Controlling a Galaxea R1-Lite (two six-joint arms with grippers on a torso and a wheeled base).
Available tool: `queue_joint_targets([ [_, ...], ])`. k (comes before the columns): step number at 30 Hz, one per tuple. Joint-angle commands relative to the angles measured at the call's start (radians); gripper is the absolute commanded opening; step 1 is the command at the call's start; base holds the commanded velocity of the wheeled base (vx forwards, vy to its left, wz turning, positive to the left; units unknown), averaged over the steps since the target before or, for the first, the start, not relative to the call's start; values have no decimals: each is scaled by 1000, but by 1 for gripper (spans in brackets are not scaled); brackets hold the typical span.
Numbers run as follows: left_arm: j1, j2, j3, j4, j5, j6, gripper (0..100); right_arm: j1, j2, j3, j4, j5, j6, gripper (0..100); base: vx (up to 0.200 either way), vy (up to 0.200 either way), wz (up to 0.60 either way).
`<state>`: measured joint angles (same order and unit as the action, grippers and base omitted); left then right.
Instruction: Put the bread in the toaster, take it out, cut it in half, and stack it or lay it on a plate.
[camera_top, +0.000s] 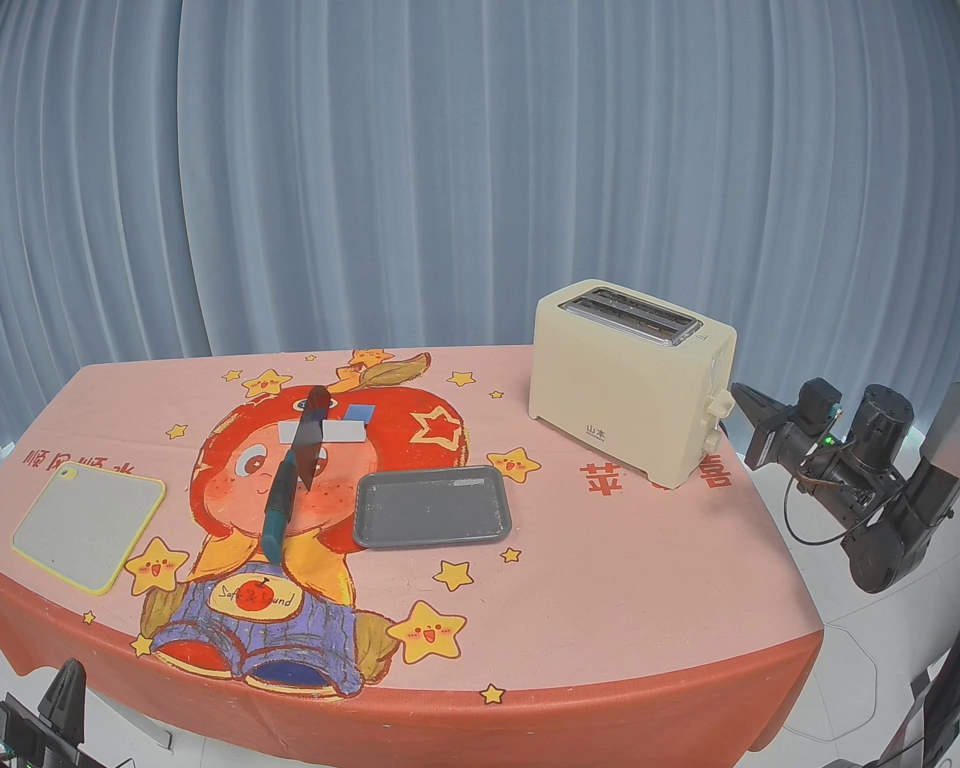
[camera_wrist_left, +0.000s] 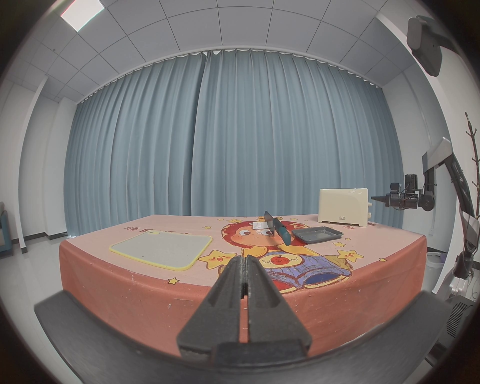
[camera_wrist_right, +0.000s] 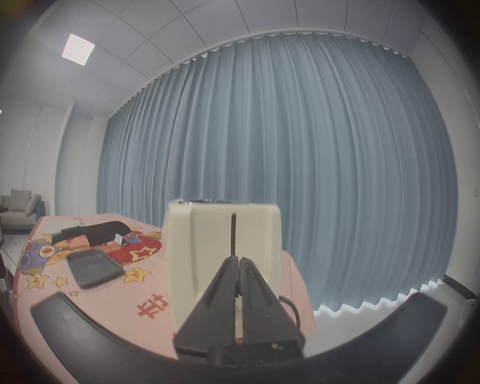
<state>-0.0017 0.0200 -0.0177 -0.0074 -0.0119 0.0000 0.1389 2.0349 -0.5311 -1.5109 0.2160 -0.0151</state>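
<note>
right gripper (camera_top: 738, 391) pinched closed, tip just beside toaster (camera_top: 620, 390) knob side; left gripper (camera_wrist_left: 245, 260) closed, well apart.

Gap on the pink-clothed bench (camera_top: 620, 590)
Cream two-slot toaster (camera_top: 630, 378) and dark grey rectangular tray (camera_top: 432, 507) stand well apart; a tilted teal-handled knife (camera_top: 295, 475) rises beside the tray.

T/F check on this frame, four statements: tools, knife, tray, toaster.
1. The right tool is shut, facing the cream two-slot toaster's lever end. True.
2. The teal-handled knife lies on the yellow-rimmed cutting board. False: it leans on a small white block, apart from the board.
3. The dark grey rectangular tray sits between knife and toaster. True.
4. The left tool grips the knife. False: it is shut on nothing, far from the knife.
</note>
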Motion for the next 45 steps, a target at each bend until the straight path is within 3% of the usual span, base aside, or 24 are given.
queue_joint_targets([
  [1,0,0,18,0,0,0,0,5,-61,-6,-11,5,1,0,0,0,0],
  [39,0,0,18,0,0,0,0,8,-179,14,9,8,7,0,0,0,0],
  [45,0,0,18,0,0,0,0,8,-213,20,63,3,7,0,0,0,0],
])
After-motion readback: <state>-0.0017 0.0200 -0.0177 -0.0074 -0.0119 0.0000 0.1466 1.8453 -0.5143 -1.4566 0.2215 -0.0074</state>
